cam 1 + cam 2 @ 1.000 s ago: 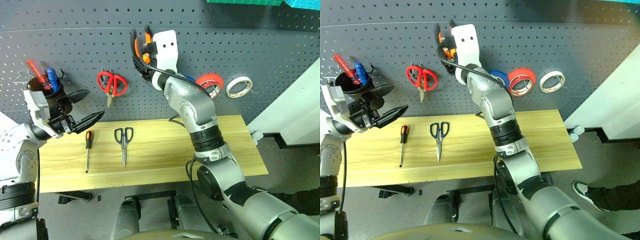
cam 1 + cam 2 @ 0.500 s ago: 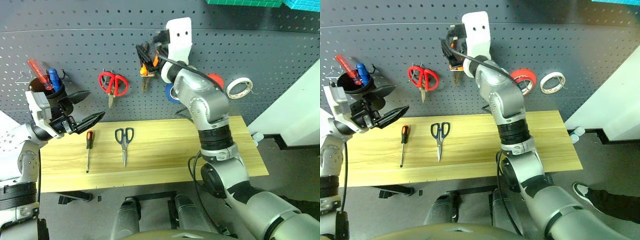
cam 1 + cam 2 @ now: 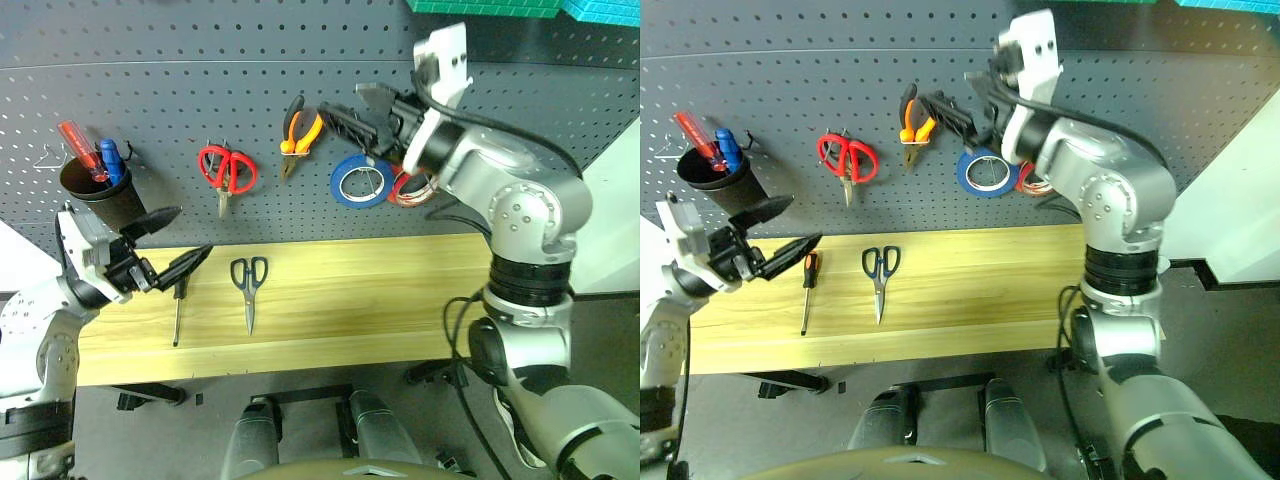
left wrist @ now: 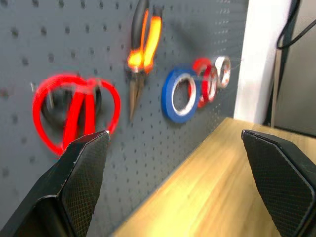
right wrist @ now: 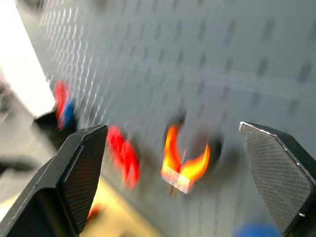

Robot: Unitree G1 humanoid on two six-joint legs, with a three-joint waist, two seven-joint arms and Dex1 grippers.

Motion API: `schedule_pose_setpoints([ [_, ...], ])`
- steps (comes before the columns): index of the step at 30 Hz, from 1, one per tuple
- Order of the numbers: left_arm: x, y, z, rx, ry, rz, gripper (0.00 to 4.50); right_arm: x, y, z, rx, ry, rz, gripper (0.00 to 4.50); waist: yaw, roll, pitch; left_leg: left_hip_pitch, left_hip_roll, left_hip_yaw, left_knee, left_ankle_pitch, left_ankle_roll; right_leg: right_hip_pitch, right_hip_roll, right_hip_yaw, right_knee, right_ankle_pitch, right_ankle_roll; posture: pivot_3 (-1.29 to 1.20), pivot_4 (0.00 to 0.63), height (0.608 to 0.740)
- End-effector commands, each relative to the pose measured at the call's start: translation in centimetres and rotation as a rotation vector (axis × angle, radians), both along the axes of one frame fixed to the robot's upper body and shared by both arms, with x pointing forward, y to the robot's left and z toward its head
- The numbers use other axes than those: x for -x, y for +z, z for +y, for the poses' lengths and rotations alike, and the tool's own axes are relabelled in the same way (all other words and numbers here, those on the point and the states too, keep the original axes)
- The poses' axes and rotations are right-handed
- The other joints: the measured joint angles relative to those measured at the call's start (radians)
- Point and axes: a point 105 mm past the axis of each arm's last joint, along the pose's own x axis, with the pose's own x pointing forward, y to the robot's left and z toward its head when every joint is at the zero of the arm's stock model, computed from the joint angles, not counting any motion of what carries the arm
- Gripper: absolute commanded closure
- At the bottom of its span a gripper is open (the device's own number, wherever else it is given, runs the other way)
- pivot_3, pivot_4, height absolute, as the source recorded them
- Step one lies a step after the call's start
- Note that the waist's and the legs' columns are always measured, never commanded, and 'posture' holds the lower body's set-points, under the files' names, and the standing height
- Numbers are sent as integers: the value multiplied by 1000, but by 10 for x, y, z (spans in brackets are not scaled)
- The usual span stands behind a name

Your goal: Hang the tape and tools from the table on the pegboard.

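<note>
Pegboard [image 3: 200,90] of dark grey stands behind a long wooden table [image 3: 380,300]. At the far left of the board hangs a black cup [image 3: 98,195] with a red screwdriver [image 3: 78,147] and a blue screwdriver [image 3: 111,160] in it. At about 5 o'clock from the cup is the left gripper [image 3: 172,243], over the left end of the table. Its two black fingers are spread wide and nothing is between them. The lower finger is well clear of the short screwdriver [image 3: 177,301] with the black and orange handle, which lies flat on the table; they do not touch.

Next on the board hang the red scissors [image 3: 226,172]. At 6 o'clock from them, on the table, lie the dark scissors [image 3: 248,285], blades toward the front edge and just beside the screwdriver.

Further right the pliers [image 3: 298,133] with orange and black handles hang on the board, nose down. At 3 o'clock from them is the right gripper [image 3: 352,113], level and directed to the left, apart from the pliers. Its fingers also stand wide apart and hold nothing.

At 4 o'clock from the pliers hangs the blue tape roll [image 3: 361,181]. The thin red tape [image 3: 408,188] hangs on the board just beside it on the right, partly hidden behind the right arm. In the left wrist view a white roll [image 4: 222,70] hangs just after the red one.
</note>
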Motion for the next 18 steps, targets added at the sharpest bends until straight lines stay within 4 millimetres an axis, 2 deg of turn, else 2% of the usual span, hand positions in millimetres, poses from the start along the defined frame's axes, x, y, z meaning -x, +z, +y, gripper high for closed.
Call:
schedule_pose_setpoints([
  [1,7,-7,1,-6,57,22,0,30,-10,13,86,194,-4,16,-1,0,0,0,0,0,0,0,0,0,0,0,0,0,0,169,105,740],
  [3,10,-23,-1,-12,90,104,0,43,-25,16,138,284,14,16,0,0,0,1,0,0,0,0,0,1,0,0,0,0,0,174,108,740],
  [8,7,-45,-10,-9,211,214,0,62,-53,18,198,416,31,16,22,0,0,9,0,0,0,0,0,10,0,0,-3,-1,-1,189,124,740],
  [14,-2,-73,-14,-31,363,314,0,72,-92,17,265,511,44,16,39,0,0,12,0,0,0,0,0,14,0,0,-6,-2,-1,191,140,740],
  [18,-14,-84,-12,-11,482,359,0,69,-112,15,295,515,111,16,48,0,0,12,0,0,1,0,0,13,0,0,-6,-2,-2,184,147,740],
])
